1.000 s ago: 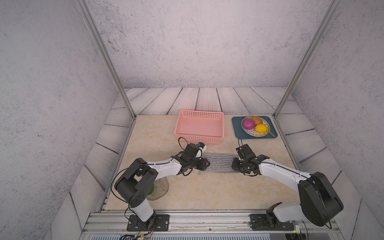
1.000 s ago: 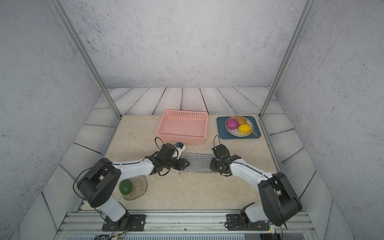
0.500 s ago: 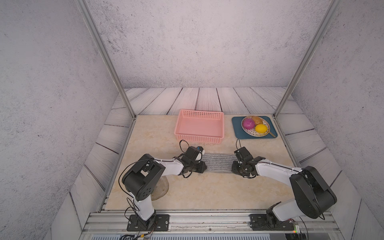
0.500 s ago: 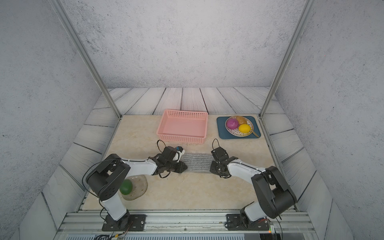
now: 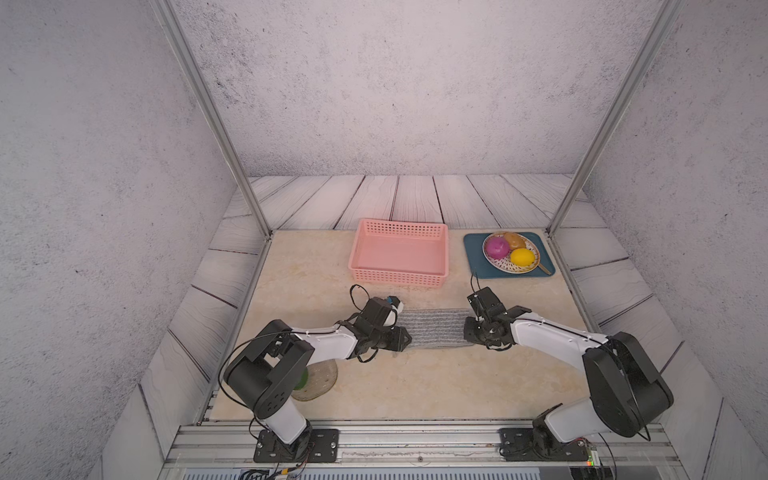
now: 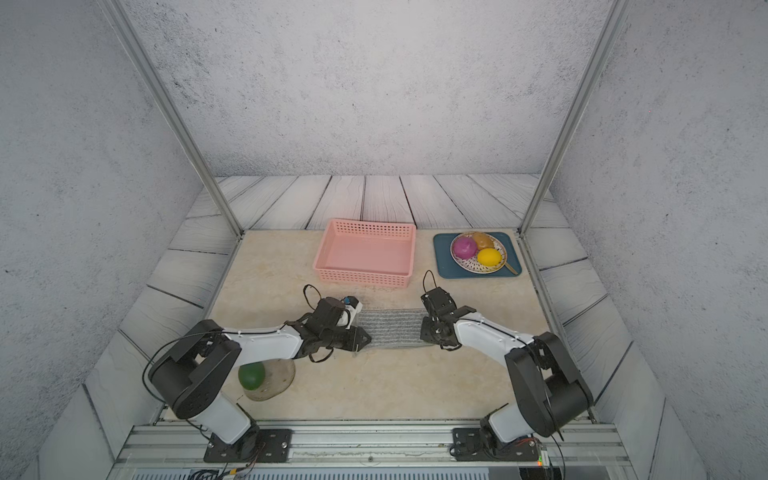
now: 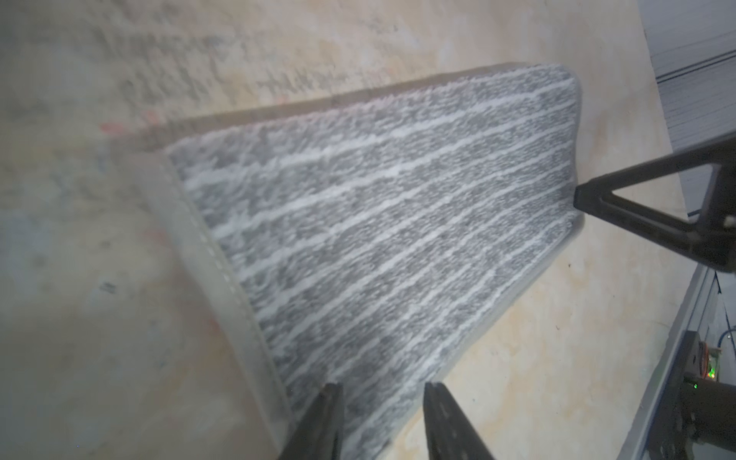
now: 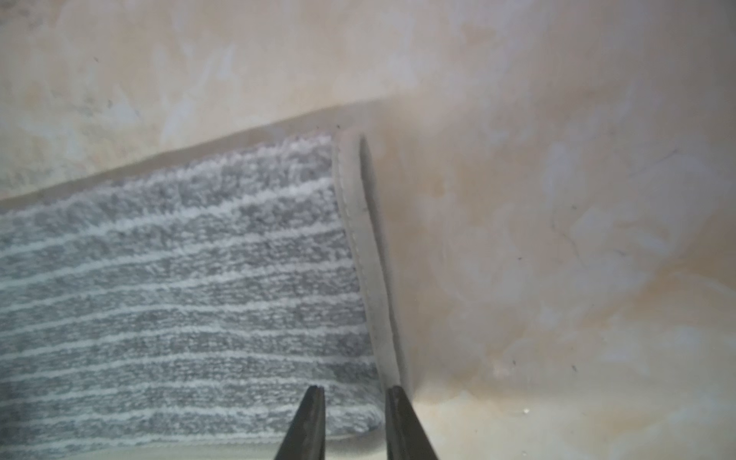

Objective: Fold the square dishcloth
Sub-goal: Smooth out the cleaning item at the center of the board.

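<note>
**Top views.** The square dishcloth [image 5: 432,328] lies flat on the surface [image 5: 415,386] as a narrow striped band. It is in front of the pink basket [image 5: 399,279] and apart from it. The left fingers [image 5: 401,338] are at the band's left end, on its near corner. The right fingers [image 5: 471,332] are at its right end. Both arms are stretched low over the surface. In both top views the gap between either pair of fingers is too small to judge. A blue tray [image 5: 473,262] carrying a plate [image 5: 503,268] of fruit stands to the right of the basket. A round mat [image 6: 278,378] with a green ball [image 6: 251,374] lies partly under the left arm.

**Left wrist view.** The dishcloth [image 7: 378,239] shows grey and white stripes, with a plain stitched hem along one end. The left fingers [image 7: 322,422] stand apart over its corner. The cloth lies flat between them and is not clamped. At the far end, the tip of one of the right fingers [image 7: 589,199] meets the cloth's edge.

**Right wrist view.** Two layers of the dishcloth [image 8: 179,298] show at the hemmed end. The right fingers [image 8: 310,426] stand a little apart, astride the hem at the corner. Whether they pinch it cannot be told.
</note>
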Controlling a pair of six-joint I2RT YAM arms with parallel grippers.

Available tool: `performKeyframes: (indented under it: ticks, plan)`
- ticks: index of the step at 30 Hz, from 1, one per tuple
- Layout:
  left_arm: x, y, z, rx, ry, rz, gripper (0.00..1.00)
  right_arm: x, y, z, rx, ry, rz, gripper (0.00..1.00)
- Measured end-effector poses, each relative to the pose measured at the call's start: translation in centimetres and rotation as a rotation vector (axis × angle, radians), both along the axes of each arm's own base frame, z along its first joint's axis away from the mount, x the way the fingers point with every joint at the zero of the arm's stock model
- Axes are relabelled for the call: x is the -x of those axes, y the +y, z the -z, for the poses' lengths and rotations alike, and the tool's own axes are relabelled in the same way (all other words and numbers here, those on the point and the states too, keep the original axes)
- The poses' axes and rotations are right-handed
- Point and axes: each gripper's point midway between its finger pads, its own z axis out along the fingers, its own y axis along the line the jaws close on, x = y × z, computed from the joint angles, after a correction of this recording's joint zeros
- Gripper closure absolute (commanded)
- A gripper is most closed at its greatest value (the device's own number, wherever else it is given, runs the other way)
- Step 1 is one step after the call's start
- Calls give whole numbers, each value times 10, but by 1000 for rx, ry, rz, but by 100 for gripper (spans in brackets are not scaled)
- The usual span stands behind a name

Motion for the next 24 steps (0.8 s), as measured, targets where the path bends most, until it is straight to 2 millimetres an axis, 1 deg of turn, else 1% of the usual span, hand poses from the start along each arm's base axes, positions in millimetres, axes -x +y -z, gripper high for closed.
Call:
performKeyframes:
  ticks: [3, 5, 8, 10, 12, 15, 20, 24]
  plan:
    - [-4, -1, -12, 7, -22, -7, 58, -12, 4, -15, -3, -34, -7, 74]
    - [-11, -4, -21, 12, -42, -12, 59, -23, 10, -29, -14, -66, -13, 74]
    - [-21, -9, -34, 16, -78, -16, 63, -39, 19, -43, -31, -105, -19, 75]
    - [-30, -12, -42, 17, -102, -24, 65, -50, 24, -46, -35, -116, -19, 76]
    - [-40, -14, -45, 15, -115, -35, 67, -56, 28, -42, -32, -110, -20, 76]
    - [-52, -11, -37, 1, -108, -59, 69, -61, 30, -31, -20, -86, -17, 77]
    - [-62, 3, -7, -46, -51, -95, 71, -66, 28, -13, -2, -45, 0, 77]
    - [-68, 9, 15, -69, -6, -112, 72, -71, 22, 3, 12, -15, 23, 78]
